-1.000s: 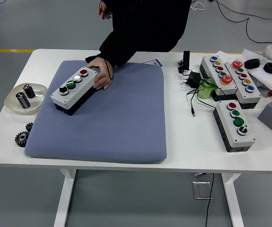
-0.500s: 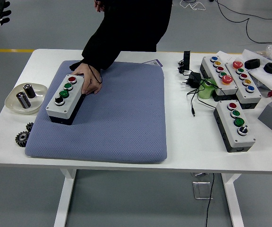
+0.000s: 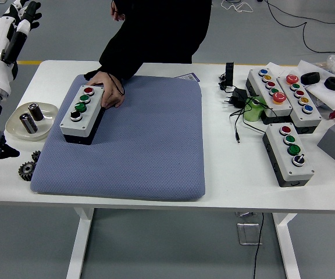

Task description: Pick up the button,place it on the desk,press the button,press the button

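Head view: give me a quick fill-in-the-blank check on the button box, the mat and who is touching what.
1. The button box lies on the ____ mat.
2. A person's hand rests on the box's ____ end.
3. The button nearest that hand is ____.
4. The dish left of the mat holds ____ metal cylinders.

Missing words: blue-grey; far; red; two

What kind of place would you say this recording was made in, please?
Probably a robotics lab or test workshop: a white table carrying several industrial push-button boxes, loose gears and cables, with a person's hand setting one button box on a grey pad.
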Controlling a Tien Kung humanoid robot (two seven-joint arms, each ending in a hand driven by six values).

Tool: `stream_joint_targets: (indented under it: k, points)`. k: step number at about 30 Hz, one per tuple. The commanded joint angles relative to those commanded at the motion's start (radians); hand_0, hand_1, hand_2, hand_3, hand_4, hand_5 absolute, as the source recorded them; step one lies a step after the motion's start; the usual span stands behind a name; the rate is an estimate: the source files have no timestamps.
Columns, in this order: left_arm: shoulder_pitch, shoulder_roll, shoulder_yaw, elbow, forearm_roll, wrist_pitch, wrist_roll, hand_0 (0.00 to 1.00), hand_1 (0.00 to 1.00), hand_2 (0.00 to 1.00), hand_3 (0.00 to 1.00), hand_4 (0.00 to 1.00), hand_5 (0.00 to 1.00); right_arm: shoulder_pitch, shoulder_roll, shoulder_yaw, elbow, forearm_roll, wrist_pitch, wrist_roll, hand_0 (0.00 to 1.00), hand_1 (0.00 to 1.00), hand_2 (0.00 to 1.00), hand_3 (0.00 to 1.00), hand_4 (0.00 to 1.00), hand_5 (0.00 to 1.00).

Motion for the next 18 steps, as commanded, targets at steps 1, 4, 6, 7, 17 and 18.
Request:
stream_joint_targets:
  k: [1,4,6,7,17,18]
  points:
    - [0.001,0.001,0.0,-0.001,0.003,-0.003,0.001,0.833,0.863,0.904,0.954,0.807,0.998,0.0,0.001,-0.004,0.0,0.0,0.005,-0.004,0.813,0.788,0.826,0.673,0.273,0.191]
    - [0.004,0.0,-0.003,-0.002,0.015,-0.006,0.004,0.833,0.863,0.904,0.954,0.807,0.998,0.004,0.001,0.02,0.0,-0.035,0.002,-0.019,0.813,0.788,0.826,0.673,0.273,0.191]
    - [0.006,0.004,-0.001,-0.002,0.035,-0.011,0.008,0.828,0.863,0.903,0.95,0.846,0.941,0.002,0.001,-0.008,0.0,-0.007,0.0,-0.034,0.815,0.789,0.825,0.678,0.262,0.163]
    - [0.009,0.006,-0.003,-0.003,0.04,-0.013,0.009,0.828,0.863,0.903,0.95,0.846,0.941,0.002,0.002,-0.011,0.0,-0.009,-0.004,-0.043,0.815,0.789,0.825,0.678,0.262,0.163]
    - [-0.005,-0.012,-0.008,0.029,0.018,-0.015,0.007,0.827,0.863,0.902,0.95,0.916,0.867,-0.001,0.003,-0.048,0.0,-0.014,-0.026,-0.075,0.812,0.791,0.824,0.675,0.256,0.167]
    - [-0.005,-0.013,-0.011,0.033,0.017,-0.015,0.006,0.827,0.863,0.902,0.95,0.916,0.867,-0.002,0.003,-0.054,0.0,-0.002,-0.025,-0.073,0.812,0.791,0.824,0.675,0.256,0.167]
